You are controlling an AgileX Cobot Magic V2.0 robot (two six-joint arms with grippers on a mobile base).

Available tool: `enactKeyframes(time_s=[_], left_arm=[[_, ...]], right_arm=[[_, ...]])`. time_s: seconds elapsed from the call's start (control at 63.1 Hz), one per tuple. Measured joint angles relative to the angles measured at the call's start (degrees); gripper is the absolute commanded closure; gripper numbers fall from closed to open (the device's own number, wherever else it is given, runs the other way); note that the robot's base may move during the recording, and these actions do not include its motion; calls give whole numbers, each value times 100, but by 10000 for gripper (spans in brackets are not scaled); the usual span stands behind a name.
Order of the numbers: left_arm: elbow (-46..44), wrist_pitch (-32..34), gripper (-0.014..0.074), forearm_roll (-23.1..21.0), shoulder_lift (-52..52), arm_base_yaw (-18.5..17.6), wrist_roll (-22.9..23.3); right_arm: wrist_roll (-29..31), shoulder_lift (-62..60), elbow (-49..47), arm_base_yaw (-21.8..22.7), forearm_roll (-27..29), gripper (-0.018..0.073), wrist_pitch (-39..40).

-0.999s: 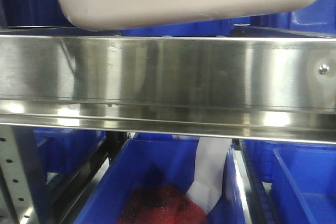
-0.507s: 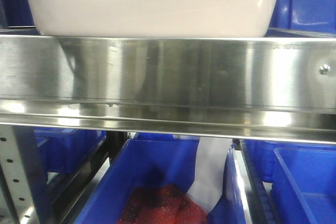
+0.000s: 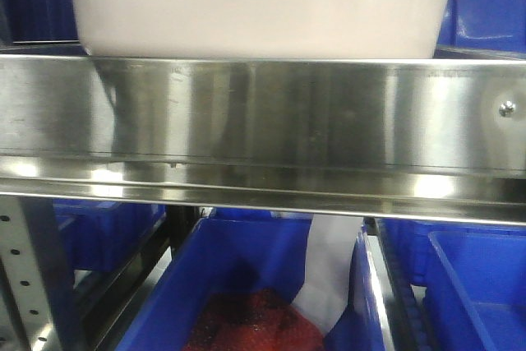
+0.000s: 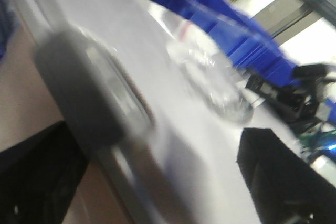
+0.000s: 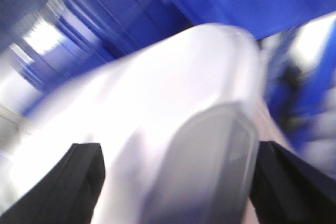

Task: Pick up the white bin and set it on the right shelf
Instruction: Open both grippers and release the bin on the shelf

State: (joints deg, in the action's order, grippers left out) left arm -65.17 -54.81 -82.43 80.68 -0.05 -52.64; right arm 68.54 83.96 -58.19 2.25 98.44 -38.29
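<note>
The white bin (image 3: 263,6) fills the top of the front view, level, its bottom edge meeting the top of the right shelf's steel front lip (image 3: 263,113). Whether it rests on the shelf I cannot tell. In the blurred left wrist view my left gripper (image 4: 157,132) spans the bin's end: one black finger lies on the glossy lid (image 4: 178,40), the other below the grey handle (image 4: 79,93). My right gripper (image 5: 177,150) clamps the other end the same way, with that end's grey handle (image 5: 210,171) between its fingers.
Blue bins (image 3: 493,6) stand behind the white bin on the shelf. Below the lip, a blue bin (image 3: 238,277) holds red material and a white sheet, with another blue bin (image 3: 477,285) to its right. A perforated upright (image 3: 20,285) runs down the lower left.
The white bin was tilted above the lip a second ago. It had levelled and come down to the lip by half a second ago, and has shifted slightly right since.
</note>
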Motion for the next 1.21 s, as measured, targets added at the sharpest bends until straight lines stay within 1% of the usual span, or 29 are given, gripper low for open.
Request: enactKeyframes(time_s=[0.127,0.206,0.333,0.412,0.539,0.603,0.682,0.745,0.793,0.888,0.951,0.967,1.031,1.047,1.078,1.094,1.126,1.205], left_arm=[[0,257,114,537,4,-8,-24],[-37,363,114,679,-7,-8,-24],[-75,430,116,883,-42,-8,-24],[-139,441,127,1145,-108,-8,-24],[-340,467,156,1756,-302,-8,-24],[-448,453,176,2101,-436,-8,-24],[-587,314,207,2406,-633,-8,-24],[-684,199,246,2502,-823,-8,-24],[-735,133,294,2535,-1024,-8,-24],[-788,-18,398,2535,-1401,-8,-24],[-801,-137,484,2535,-1702,-8,-24],[-801,-166,519,2535,-1783,-8,-24],[-801,-285,640,2563,-2003,-8,10],[-801,-316,665,2591,-2069,-8,39],[-801,-358,725,2635,-2171,-8,92],[-801,-386,733,2684,-2227,-8,115],[-801,-425,710,2746,-2298,-8,155],[-801,-517,715,2977,-2479,-8,382]], right_arm=[[427,-21,-37,-28,-42,-70,381],[768,-61,-73,-38,-138,-70,681],[1099,-213,-96,-49,-407,-70,1119],[1261,-351,-106,-49,-656,-70,1504],[1397,-642,-79,-49,-1029,-70,1899],[1444,-807,-51,-49,-1167,-69,1925],[1457,-1096,-28,-49,-1241,-52,1898],[1467,-1375,-17,-49,-1264,-10,1819],[1467,-1579,-7,-49,-1264,37,1757],[1387,-2058,-6,-49,-1287,194,1671],[1296,-2362,-6,-49,-1288,338,1620],[1280,-2429,-6,-49,-1288,381,1620],[1222,-2725,-6,-49,-1298,498,1549],[1211,-2818,-6,-49,-1296,508,1530],[1186,-2971,6,-49,-1296,489,1485],[1173,-3063,5,-49,-1296,484,1469],[1161,-3183,36,-49,-1296,484,1458],[1133,-3530,218,-49,-1296,484,1481]])
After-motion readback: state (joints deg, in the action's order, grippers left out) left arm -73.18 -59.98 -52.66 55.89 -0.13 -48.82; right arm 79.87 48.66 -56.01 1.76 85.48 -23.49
